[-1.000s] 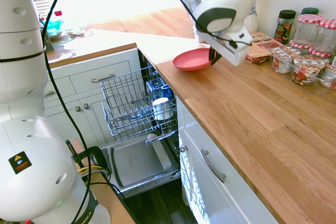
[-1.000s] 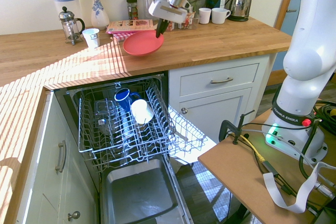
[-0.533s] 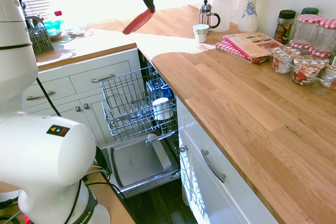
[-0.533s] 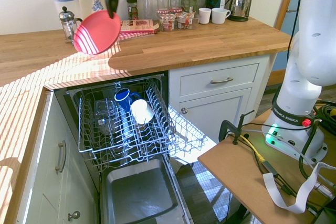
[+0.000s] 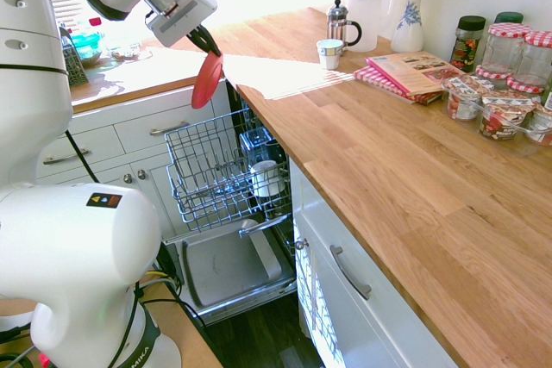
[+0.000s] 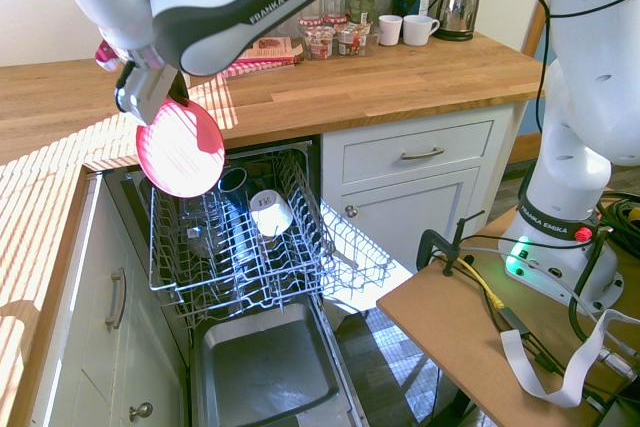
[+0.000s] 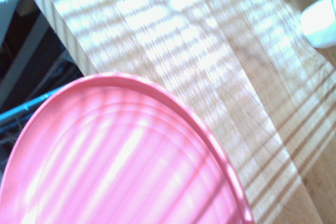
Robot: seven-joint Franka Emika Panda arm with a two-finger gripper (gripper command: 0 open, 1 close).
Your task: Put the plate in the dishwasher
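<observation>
— Where is the plate (image 6: 181,152) now?
— It hangs from the jaws, which are pinching it by the rim. A second ago it is out over the worktop (image 5: 371,170), near the magazines (image 5: 416,73); now it shows by the far left corner of the upper rack (image 6: 240,267), as the second exterior view has it.
— Over the rack, or just beside it?
— I can't tell. It is up in the air, not resting in the dishwasher (image 6: 265,372).
— And its tilt?
— Much steeper. At first it lies nearly flat, half a second ago it slants, and now it stands close to upright, the rim sloping a little in the first exterior view. Stripes of sunlight run across its face in the wrist view.
— Has the arm (image 6: 275,7) changed too?
— Yes, it reaches across the second exterior view now, hiding the glass press and the blue-lidded pitcher (image 5: 365,10) there, though the first exterior view shows both.
— What about the rack?
— Same spot, pulled out above the lowered door. The blue mug (image 6: 233,182) and the white mug (image 6: 270,213) sit in it as before, and the plate's shadow seems to darken the blue one
</observation>
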